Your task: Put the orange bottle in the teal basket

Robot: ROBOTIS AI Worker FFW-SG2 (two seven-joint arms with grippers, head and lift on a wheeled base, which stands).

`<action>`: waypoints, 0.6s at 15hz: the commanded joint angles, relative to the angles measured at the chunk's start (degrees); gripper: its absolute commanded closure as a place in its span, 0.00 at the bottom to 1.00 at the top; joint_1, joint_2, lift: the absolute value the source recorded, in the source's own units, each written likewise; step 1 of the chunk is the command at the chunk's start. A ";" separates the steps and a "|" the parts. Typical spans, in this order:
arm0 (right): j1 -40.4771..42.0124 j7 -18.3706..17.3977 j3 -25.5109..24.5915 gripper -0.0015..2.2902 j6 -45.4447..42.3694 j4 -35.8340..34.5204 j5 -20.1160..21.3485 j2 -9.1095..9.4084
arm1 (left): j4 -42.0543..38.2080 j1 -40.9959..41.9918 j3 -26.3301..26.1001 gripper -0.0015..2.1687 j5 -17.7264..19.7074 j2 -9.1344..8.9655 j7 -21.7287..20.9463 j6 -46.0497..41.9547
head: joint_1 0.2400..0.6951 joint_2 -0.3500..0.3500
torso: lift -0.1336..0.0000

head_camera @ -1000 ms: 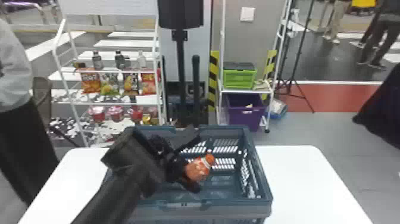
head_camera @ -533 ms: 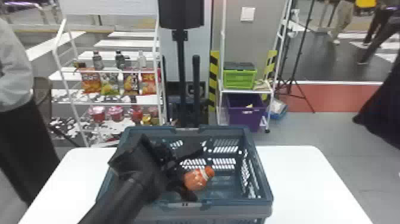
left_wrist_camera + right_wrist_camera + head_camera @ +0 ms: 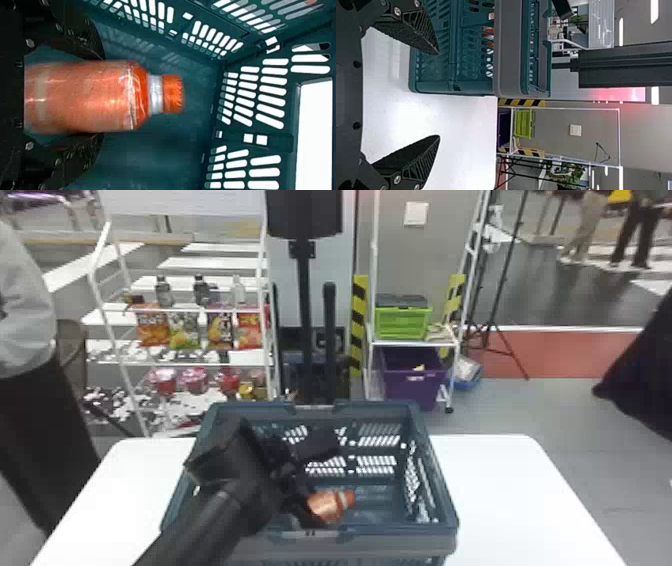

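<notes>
- Left gripper [image 3: 103, 96]: opening around the orange bottle [image 3: 324, 507], one finger on each side; gripper and bottle have both dropped lower in the head view over the last second.
- Orange bottle: within the walls of the teal basket [image 3: 400, 540], lying tilted, cap pointing away from the gripper. Contact with the floor cannot be confirmed.
- Finding: lowering appears nearly complete; placement is not, as the grip is still being released. Opening too high could let the bottle drop and roll.
- Right gripper [image 3: 438, 95]: fingers wide apart, empty, over the white table [image 3: 510, 500] beside the basket.
</notes>
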 commanded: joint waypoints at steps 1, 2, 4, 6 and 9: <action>0.00 0.00 0.11 0.06 0.00 0.00 0.23 0.13 | -0.91 0.46 0.57 0.04 0.22 0.01 1.20 0.17 | 0.57 0.50 | 1.00; 0.09 -0.09 0.11 0.06 0.00 0.00 0.32 0.22 | -1.62 0.54 0.83 0.04 0.39 0.01 1.20 0.17 | 0.57 0.50 | 1.00; 0.09 -0.09 0.11 0.06 0.00 0.00 0.32 0.31 | -3.20 0.98 1.36 0.04 0.57 0.01 1.20 0.34 | 0.57 0.50 | 1.00; 0.09 -0.09 0.11 0.06 -0.18 0.00 0.32 0.31 | -6.27 2.13 1.98 0.04 0.74 0.18 1.20 0.69 | 0.57 0.50 | 1.00; 0.18 -0.09 0.11 0.06 -0.18 0.00 0.32 0.31 | -14.45 4.76 5.32 0.04 0.92 0.36 -0.03 3.15 | 0.57 0.50 | 1.00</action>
